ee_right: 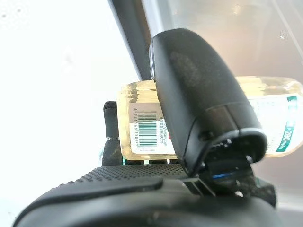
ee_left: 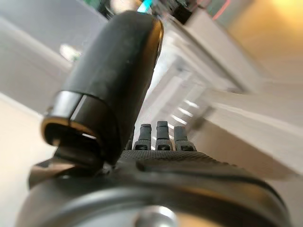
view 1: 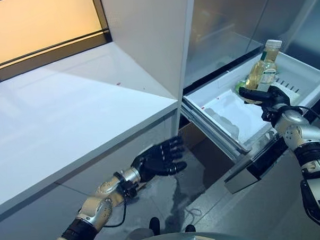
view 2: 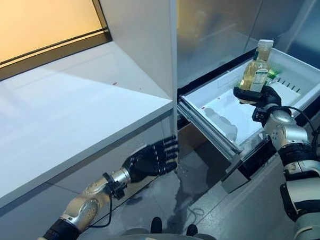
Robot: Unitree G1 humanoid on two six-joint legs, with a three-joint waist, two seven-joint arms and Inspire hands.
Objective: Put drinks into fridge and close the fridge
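My right hand (view 1: 269, 98) is shut on a clear bottle of pale yellow drink (view 1: 263, 68) with a white cap. It holds the bottle upright over the pulled-out white fridge drawer (view 1: 223, 114). In the right wrist view my thumb (ee_right: 199, 94) lies across the bottle (ee_right: 142, 125). A green drink (view 2: 274, 74) lies in the drawer behind the bottle. My left hand (view 1: 160, 158) hangs open and empty below the white counter, left of the drawer; its fingers (ee_left: 162, 137) are straight.
A white counter (view 1: 69, 113) runs along the left, with a white upright panel (view 1: 151, 40) between it and the fridge. The fridge's grey front (view 1: 230, 21) rises behind the drawer. Grey floor (view 1: 206, 203) lies below.
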